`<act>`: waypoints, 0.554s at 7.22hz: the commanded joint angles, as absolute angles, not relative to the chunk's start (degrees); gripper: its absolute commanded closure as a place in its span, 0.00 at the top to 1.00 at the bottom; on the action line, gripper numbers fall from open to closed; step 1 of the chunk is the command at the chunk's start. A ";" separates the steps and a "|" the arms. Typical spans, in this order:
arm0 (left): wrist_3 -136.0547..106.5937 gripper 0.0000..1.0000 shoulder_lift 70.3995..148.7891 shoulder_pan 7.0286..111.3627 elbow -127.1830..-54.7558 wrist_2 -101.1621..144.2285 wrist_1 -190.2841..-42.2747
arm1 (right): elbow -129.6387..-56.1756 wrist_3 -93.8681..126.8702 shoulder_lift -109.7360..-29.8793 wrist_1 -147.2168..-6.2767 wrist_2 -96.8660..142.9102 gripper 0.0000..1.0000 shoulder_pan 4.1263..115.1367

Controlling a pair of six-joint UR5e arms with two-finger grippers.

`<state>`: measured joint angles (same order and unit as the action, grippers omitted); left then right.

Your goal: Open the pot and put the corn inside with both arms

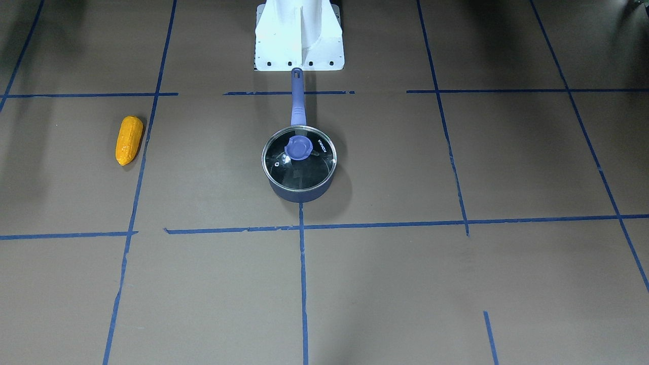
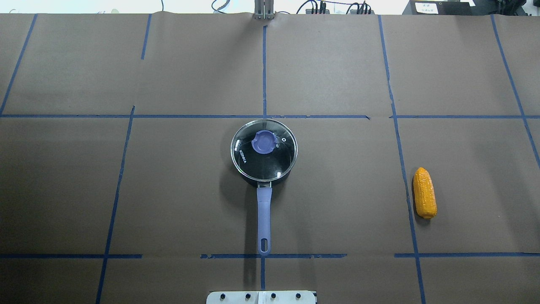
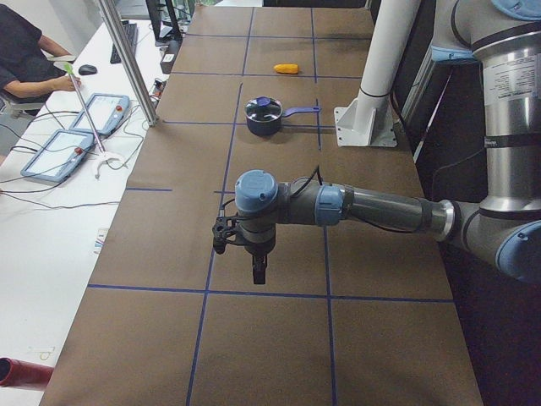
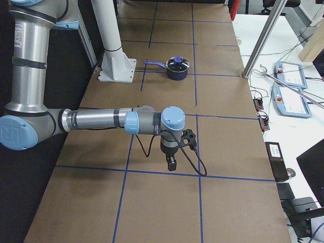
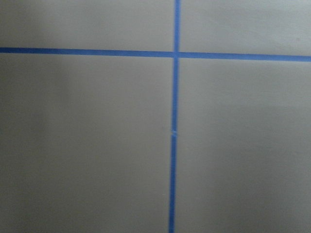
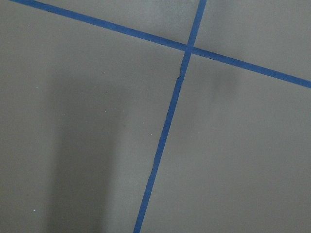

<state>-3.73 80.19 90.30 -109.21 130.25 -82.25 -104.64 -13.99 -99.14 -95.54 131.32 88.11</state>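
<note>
The navy pot (image 2: 263,162) stands mid-table with its glass lid (image 1: 299,157) on and its blue knob (image 2: 264,142) on top. Its lavender handle (image 2: 264,219) points at the robot's base. The pot also shows in the exterior left view (image 3: 264,116) and the exterior right view (image 4: 178,68). The yellow-orange corn (image 2: 424,192) lies alone on the robot's right side (image 1: 129,140), far from the pot. My left gripper (image 3: 258,272) and right gripper (image 4: 172,163) hang above the table's far ends, away from both objects. They show only in the side views, so I cannot tell if they are open or shut.
The white fixed base (image 1: 299,40) stands just behind the pot handle. Blue tape lines (image 2: 263,116) grid the brown table paper; both wrist views show only these. An operator (image 3: 25,51), teach pendants (image 3: 63,152) and a metal post (image 3: 127,59) are beside the table.
</note>
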 commanded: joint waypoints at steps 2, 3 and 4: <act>-3.43 1.00 78.93 89.21 -111.71 132.10 -82.01 | -104.59 -13.97 -99.40 -95.36 131.75 1.00 88.07; -3.60 1.00 78.93 89.21 -111.71 132.10 -82.00 | -104.59 -13.97 -99.40 -95.27 131.84 1.00 88.07; -4.04 1.00 78.84 89.12 -111.71 132.10 -82.00 | -104.59 -13.97 -99.40 -95.27 131.84 1.00 88.07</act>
